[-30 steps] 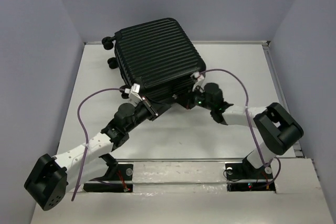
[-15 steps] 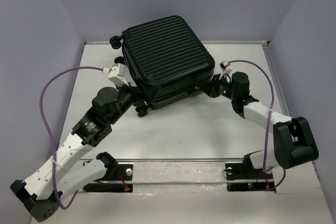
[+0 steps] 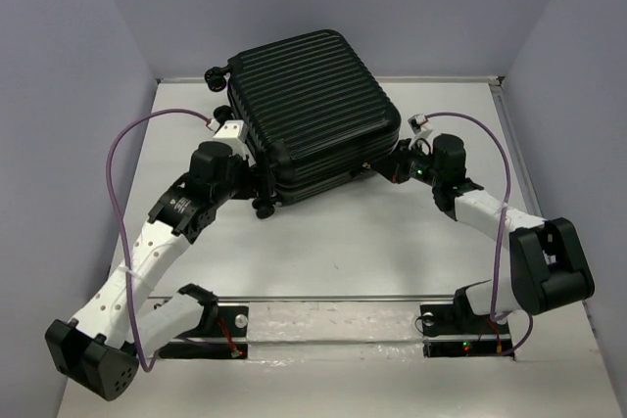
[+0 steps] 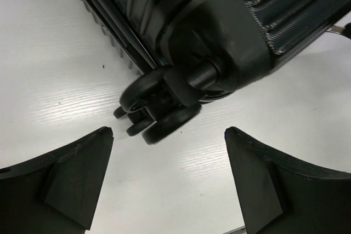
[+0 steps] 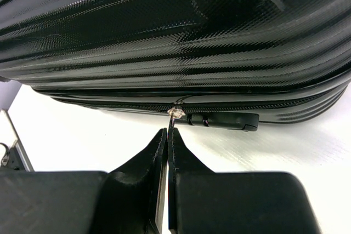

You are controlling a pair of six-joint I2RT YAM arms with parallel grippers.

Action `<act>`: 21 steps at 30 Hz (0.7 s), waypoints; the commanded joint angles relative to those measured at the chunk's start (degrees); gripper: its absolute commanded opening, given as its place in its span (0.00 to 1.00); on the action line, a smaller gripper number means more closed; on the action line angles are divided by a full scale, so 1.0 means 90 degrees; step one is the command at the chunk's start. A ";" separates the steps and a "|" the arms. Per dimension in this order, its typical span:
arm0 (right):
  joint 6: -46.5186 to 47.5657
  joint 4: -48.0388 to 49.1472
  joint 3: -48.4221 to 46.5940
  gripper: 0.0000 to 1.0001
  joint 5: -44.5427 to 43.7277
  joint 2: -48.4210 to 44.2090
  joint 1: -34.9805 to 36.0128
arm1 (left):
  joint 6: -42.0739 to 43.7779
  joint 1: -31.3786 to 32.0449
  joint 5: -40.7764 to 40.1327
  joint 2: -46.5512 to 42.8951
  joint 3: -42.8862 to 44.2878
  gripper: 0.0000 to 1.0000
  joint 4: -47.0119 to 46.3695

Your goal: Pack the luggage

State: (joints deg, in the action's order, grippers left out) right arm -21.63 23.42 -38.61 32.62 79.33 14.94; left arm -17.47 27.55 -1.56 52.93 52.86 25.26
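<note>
The luggage (image 3: 309, 105) is a black ribbed hard-shell suitcase lying flat and closed at the back of the white table (image 3: 343, 242). My left gripper (image 3: 251, 183) stands open at its near-left corner. In the left wrist view the jaws (image 4: 169, 131) are wide apart just short of a black double wheel (image 4: 162, 110), holding nothing. My right gripper (image 3: 396, 165) is at the suitcase's right side. In the right wrist view it (image 5: 168, 133) is shut on the small metal zipper pull (image 5: 174, 112) on the zipper line of the luggage (image 5: 164, 36).
A black tab (image 5: 227, 120) lies on the zipper just right of the pull. More wheels (image 3: 214, 75) stick out at the suitcase's far-left corner. Grey walls close in the table on three sides. A metal rail (image 3: 333, 299) crosses the near edge by the arm bases.
The left gripper has opened and drawn back to the suitcase's left corner. The suitcase has shifted right. The right arm swung right, still shut on the zipper pull.
</note>
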 commanded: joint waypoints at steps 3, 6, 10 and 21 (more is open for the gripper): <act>-0.0097 0.0308 -0.0056 0.07 0.0565 -0.0035 0.0059 | 0.0711 -0.0376 0.0740 0.0477 0.0162 0.91 -0.0462; -0.0097 0.0308 -0.0056 0.07 0.0526 -0.0025 0.0175 | 0.0750 -0.0395 0.1031 0.0876 0.0191 0.79 -0.0696; -0.0068 0.0269 -0.0095 0.07 0.0409 0.0004 0.0313 | 0.0731 -0.0415 0.1267 0.1043 0.0152 0.55 -0.0970; -0.0124 0.0345 -0.0339 0.07 -0.1308 0.0296 0.3361 | -0.0282 0.0022 0.2917 0.1803 0.0561 0.06 -0.2471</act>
State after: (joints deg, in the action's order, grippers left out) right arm -21.12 23.86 -39.88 24.67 81.03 27.40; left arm -10.85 25.08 20.88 66.17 53.19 17.30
